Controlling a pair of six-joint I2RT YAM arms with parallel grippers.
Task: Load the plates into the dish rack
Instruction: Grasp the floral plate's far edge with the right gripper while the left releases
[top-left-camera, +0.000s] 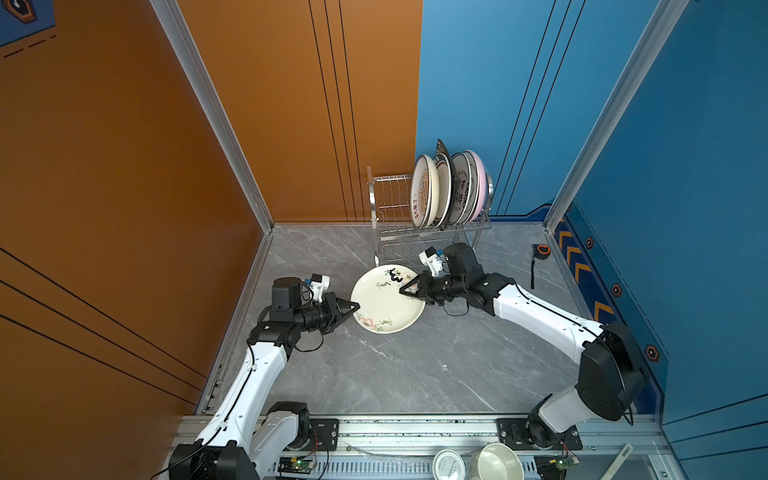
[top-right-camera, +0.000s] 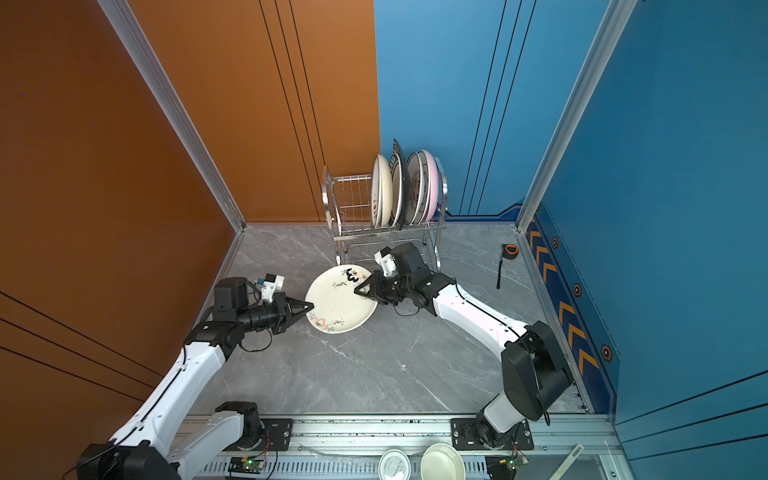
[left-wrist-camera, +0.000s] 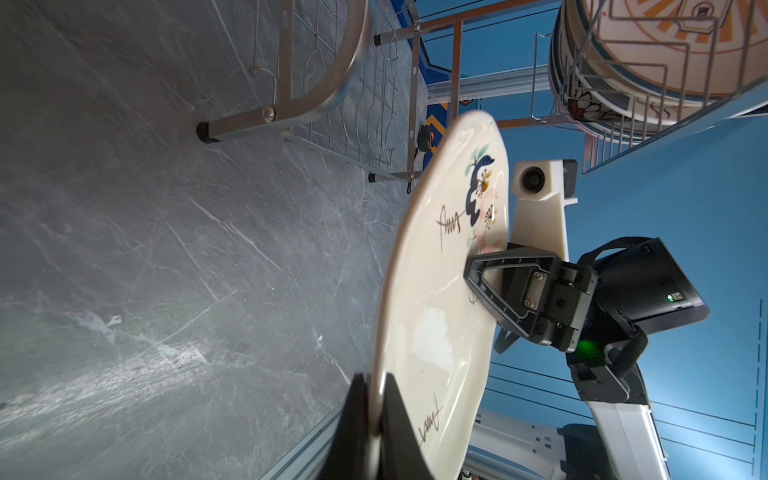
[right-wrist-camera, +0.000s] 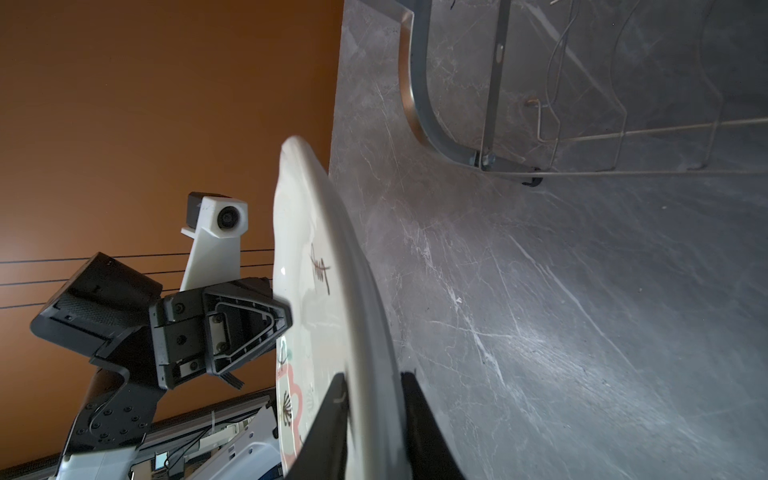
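Left claw (top-left-camera: 356, 307) clamped tight on plate (top-left-camera: 388, 301) rim | right claw (top-left-camera: 402, 291) closed onto opposite rim | plate held between them, just before rack (top-left-camera: 415, 237) | step, likely: handover | next, probably: left releases, right stands plate in a free left slot.

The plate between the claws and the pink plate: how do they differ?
The cream plate bears painted designs, faces up, and is held at its rim by the left gripper and right gripper; the pink plate stands on edge in the dish rack, untouched. Both are round.
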